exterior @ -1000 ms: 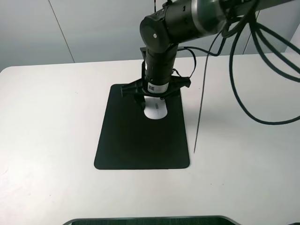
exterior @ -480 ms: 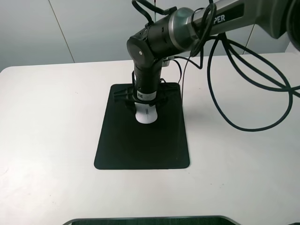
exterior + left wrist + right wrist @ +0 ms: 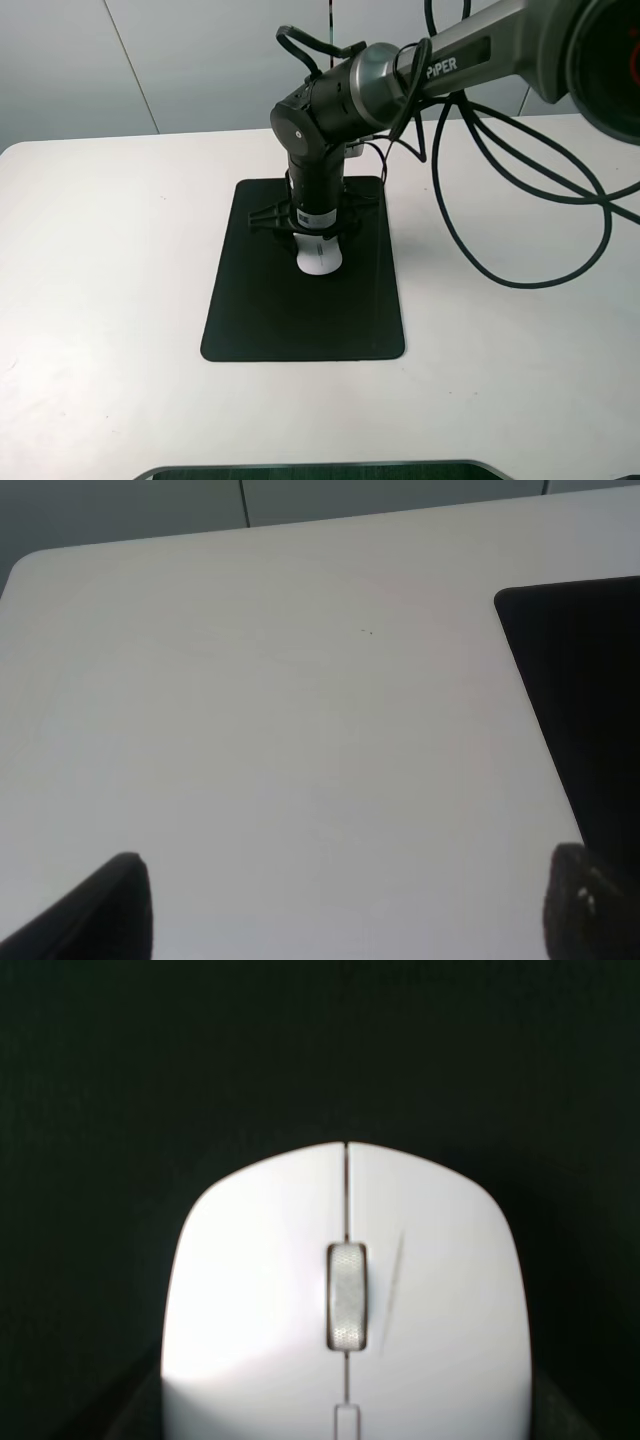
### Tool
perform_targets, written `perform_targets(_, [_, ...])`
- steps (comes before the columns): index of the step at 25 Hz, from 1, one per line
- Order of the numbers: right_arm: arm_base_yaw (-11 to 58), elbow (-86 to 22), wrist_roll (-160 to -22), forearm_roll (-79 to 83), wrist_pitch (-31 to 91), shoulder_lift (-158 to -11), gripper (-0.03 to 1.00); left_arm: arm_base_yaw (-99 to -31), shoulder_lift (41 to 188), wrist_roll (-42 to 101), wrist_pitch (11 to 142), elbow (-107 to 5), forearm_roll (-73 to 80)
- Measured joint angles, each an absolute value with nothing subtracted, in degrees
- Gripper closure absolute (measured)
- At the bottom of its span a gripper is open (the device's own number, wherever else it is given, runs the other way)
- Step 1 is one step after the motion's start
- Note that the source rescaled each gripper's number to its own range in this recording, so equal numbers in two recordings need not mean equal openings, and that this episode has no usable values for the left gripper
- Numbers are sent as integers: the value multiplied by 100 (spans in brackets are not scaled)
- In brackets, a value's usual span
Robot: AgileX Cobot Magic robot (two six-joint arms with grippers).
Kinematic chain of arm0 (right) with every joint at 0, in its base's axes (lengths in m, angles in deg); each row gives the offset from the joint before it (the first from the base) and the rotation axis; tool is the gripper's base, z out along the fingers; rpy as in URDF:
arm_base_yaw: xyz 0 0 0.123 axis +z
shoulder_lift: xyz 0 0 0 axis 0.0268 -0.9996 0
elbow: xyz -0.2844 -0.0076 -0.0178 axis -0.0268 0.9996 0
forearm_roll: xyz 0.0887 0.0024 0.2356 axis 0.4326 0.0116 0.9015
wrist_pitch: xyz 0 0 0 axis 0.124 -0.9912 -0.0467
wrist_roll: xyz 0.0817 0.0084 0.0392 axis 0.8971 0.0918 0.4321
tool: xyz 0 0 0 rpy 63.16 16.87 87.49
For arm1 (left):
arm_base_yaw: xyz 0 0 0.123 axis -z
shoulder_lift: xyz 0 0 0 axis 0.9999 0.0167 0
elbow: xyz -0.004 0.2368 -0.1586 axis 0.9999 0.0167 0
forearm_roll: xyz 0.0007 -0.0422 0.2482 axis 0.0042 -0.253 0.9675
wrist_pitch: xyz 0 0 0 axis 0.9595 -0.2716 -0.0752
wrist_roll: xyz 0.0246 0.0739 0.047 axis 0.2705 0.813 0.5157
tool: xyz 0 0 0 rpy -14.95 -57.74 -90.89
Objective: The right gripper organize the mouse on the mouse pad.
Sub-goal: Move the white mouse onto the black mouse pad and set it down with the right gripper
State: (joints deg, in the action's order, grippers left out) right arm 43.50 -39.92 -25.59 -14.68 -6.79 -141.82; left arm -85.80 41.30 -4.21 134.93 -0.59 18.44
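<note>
Where the high camera looks down, a white worktop carries a matte black mouse pad with rounded corners. A thick black and grey arm reaches in from the upper right, and white letters on it read "PiPER". The right tool points straight down over the far half of the pad. A small white label sits just above it, with print too small to read. The white mouse shows directly beneath the tool, between its fingers, which are clenched on the mouse's sides. Whether the mouse rests on the pad or hangs just above it cannot be told. Black cables loop from the arm over the right side of the worktop.

In the left wrist view, the left tool is released. Its two dark fingertips stand far apart above the bare worktop, with nothing between them. One rounded corner of the mouse pad enters at the edge.

In the right wrist view, the mouse fills the near half of the picture against the black pad. A grey scroll wheel sits on its centre seam. No brand name or writing shows on the shell.
</note>
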Motion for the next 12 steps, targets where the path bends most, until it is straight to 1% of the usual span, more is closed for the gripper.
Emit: perform_targets(12, [4350,-4005,-2441,-1468,-593,-14184,96,-8580,4130,-421,13493,-59,1844])
